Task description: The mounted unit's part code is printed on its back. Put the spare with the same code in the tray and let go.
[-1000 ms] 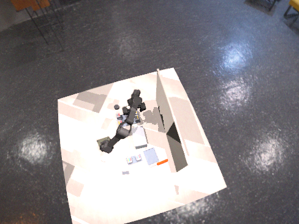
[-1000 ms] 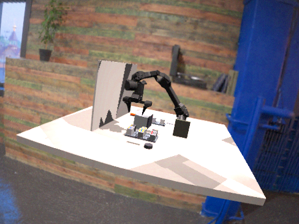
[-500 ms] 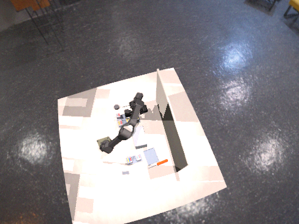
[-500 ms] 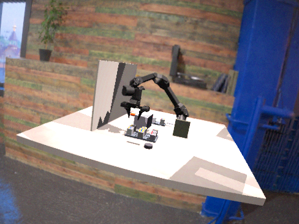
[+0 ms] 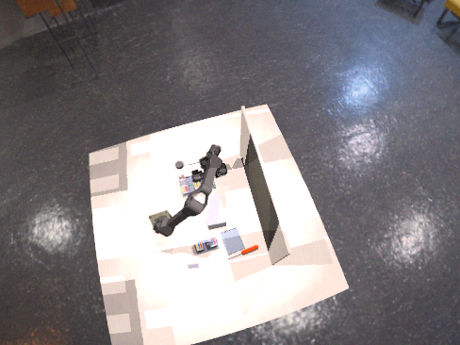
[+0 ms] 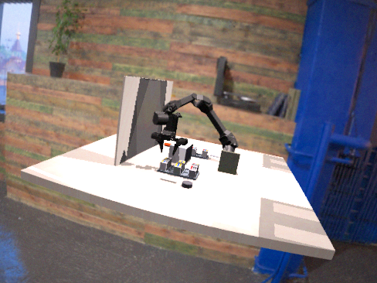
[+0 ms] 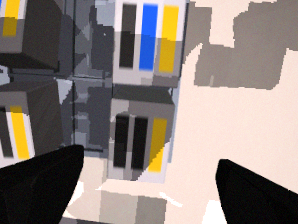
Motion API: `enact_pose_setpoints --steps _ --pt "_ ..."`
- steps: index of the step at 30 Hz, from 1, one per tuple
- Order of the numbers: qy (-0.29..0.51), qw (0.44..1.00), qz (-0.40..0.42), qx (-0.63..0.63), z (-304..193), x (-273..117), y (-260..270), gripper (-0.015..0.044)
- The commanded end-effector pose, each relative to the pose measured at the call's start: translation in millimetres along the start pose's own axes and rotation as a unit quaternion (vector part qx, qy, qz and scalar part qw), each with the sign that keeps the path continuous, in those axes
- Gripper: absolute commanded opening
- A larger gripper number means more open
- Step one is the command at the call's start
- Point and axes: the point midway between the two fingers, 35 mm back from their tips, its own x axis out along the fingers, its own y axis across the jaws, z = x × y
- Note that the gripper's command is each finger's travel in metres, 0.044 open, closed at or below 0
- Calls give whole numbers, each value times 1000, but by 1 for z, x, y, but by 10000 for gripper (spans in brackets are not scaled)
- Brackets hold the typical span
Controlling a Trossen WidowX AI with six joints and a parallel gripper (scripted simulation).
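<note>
Right now my pincer (image 6: 168, 146) hangs just above the rack of spares (image 6: 178, 167), pointing down, its 2 fingers part-way apart with nothing between them, so it is released and grasping nothing. Through the wrist view my 2 dark fingertips sit at the bottom corners, and between them, a little lower down, lies the spare with 2 black stripes and 1 yellow stripe (image 7: 139, 140). Beyond it sits the spare striped black, blue and yellow (image 7: 149, 35). 2 more striped spares show at the left edge, only partly in view, each with a yellow (image 7: 15, 4) stripe. I cannot read any printed code on them.

From above, my arm (image 5: 190, 205) reaches from its base (image 5: 159, 221) across the white table (image 5: 198, 292) toward the rack, which it partly covers. A tall grey panel (image 5: 261, 198) stands upright on the far side of the table. Near the panel's foot lie a pale blue-grey flat square (image 5: 232, 240) and an orange-handled tool (image 5: 245, 251), with a second small group of striped blocks (image 5: 205, 245) just beside the square. A small dark round puck (image 6: 187, 184) rests on the table near the rack, apart from it. In the side view a grey block (image 6: 180, 153) stands upright behind the rack.
</note>
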Motion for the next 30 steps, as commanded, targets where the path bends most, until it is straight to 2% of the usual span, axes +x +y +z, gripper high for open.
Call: enact_pose_setpoints --steps 1,30 --pt "3 1000 1 -4 -1 8 2 300" --pt "5 1000 1 -4 -3 56 4 300"
